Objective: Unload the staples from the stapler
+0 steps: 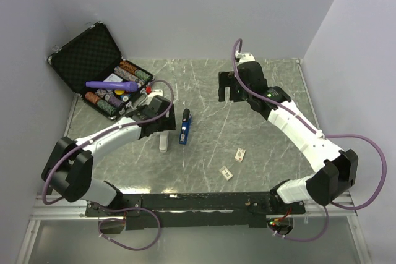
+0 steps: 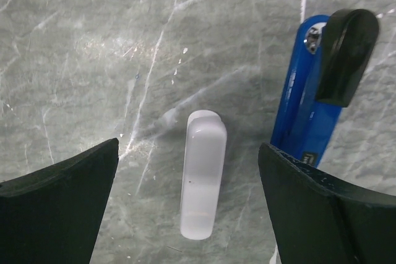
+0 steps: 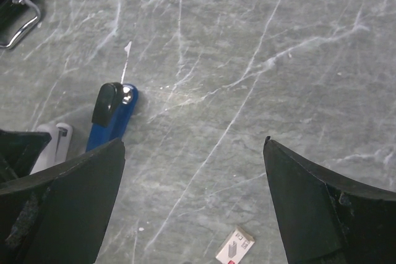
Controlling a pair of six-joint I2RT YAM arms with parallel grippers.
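Note:
The blue stapler [image 1: 185, 126] with a black top lies flat on the marble table, left of centre. It also shows in the left wrist view [image 2: 309, 109] and the right wrist view [image 3: 111, 119]. My left gripper [image 1: 162, 129] hangs open just left of the stapler, above a white oblong bar [image 2: 201, 174] that lies between its fingers [image 2: 189, 208], untouched. My right gripper [image 1: 228, 88] is open and empty, raised over the table to the right of and beyond the stapler [image 3: 193, 202]. No loose staples show.
An open black case [image 1: 83, 54] with poker chips and a purple tube [image 1: 111, 85] stands at the back left. Two small staple boxes [image 1: 240, 153] [image 1: 227, 172] lie right of centre near the front. One box shows in the right wrist view [image 3: 235, 245].

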